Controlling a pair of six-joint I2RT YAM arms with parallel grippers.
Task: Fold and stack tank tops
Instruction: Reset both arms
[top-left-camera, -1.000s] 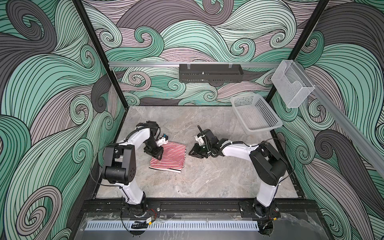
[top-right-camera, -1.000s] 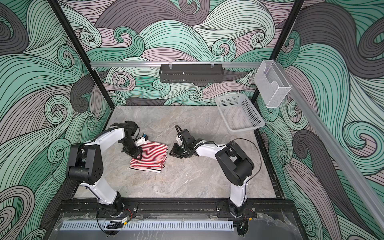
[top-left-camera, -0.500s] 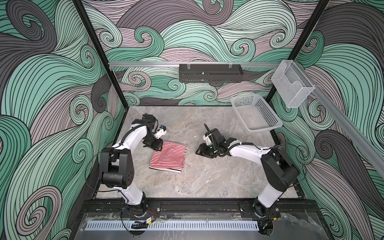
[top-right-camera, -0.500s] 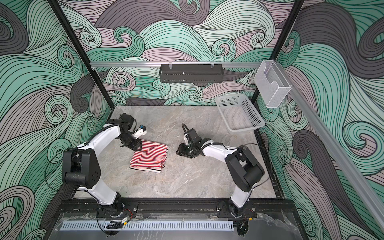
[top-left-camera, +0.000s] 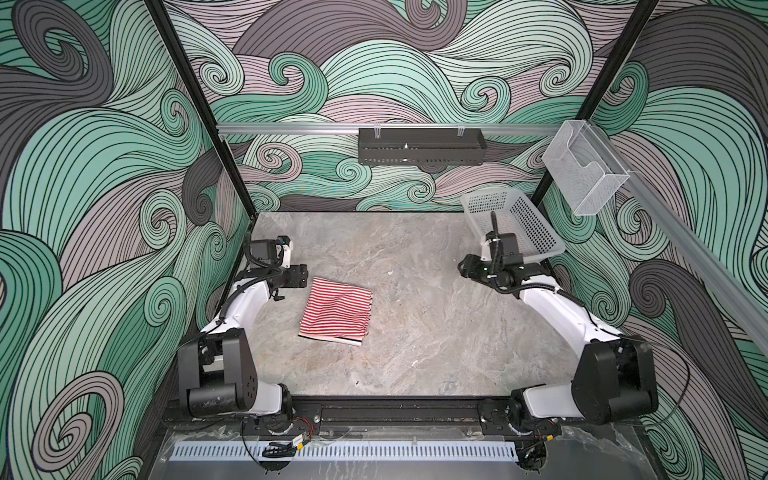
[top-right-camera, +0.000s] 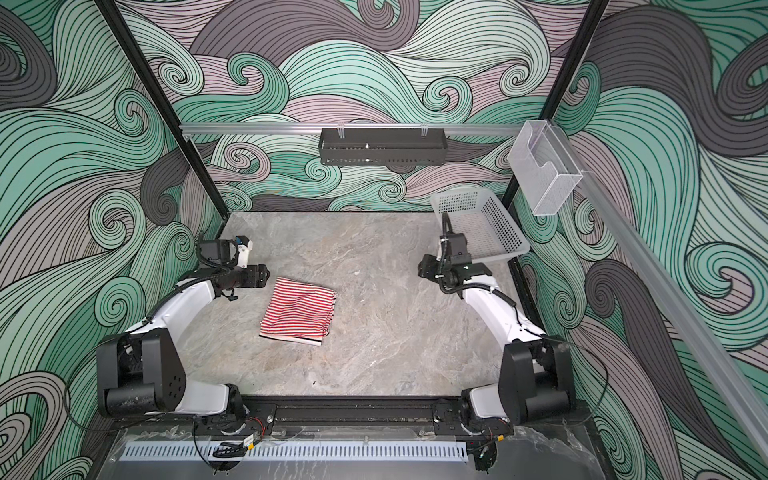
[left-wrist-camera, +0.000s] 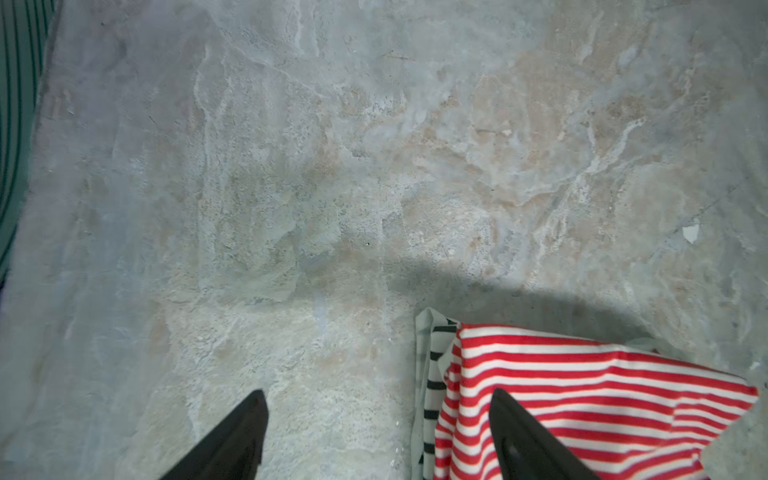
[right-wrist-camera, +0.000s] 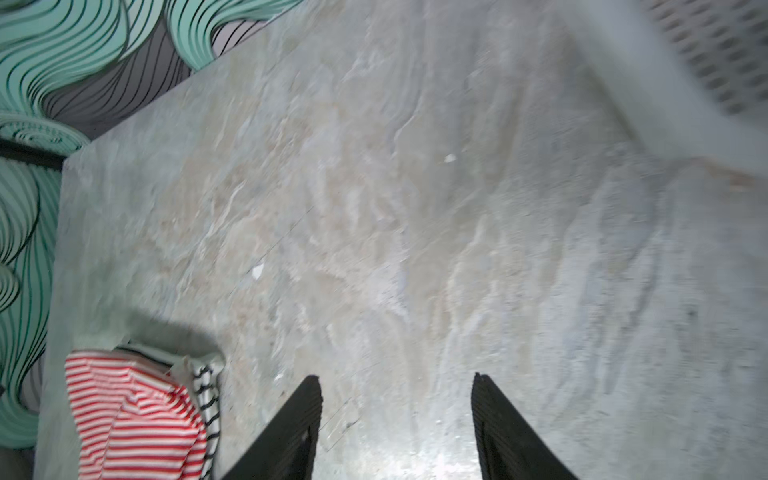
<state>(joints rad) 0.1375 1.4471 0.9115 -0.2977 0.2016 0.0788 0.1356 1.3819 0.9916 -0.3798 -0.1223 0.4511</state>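
- Left wrist view: the left claw (left-wrist-camera: 376, 392) is spread wide and empty, with bare grey marbled desk (left-wrist-camera: 291, 187) between its tips. 1 second ago it was narrower and right on the cloth, so that is a release!
- Beside that claw lies the folded red-and-white striped knit tank top (left-wrist-camera: 582, 395), flat on the desk. A strip of the black-and-white striped knit tank top (left-wrist-camera: 434, 374) peeks out from under its edge: 2 tops, 1 pile.
- Over in the right wrist view, the right claw (right-wrist-camera: 395, 377) is parted as well, nothing between its tips. It has swung away from the pile and now sits near the white perforated plastic basket (top-left-camera: 536, 232).
- In both top views the pile rests left of centre on the desk, just beside the left claw (top-left-camera: 301, 276) and well apart from the right claw (top-left-camera: 463, 266).
- My read: both arms are backing off a stacked pair, so the fold-and-stack looks finished or very nearly. The red layer sits slightly skewed, with a rippled side edge, and a tidy-up nudge could follow.
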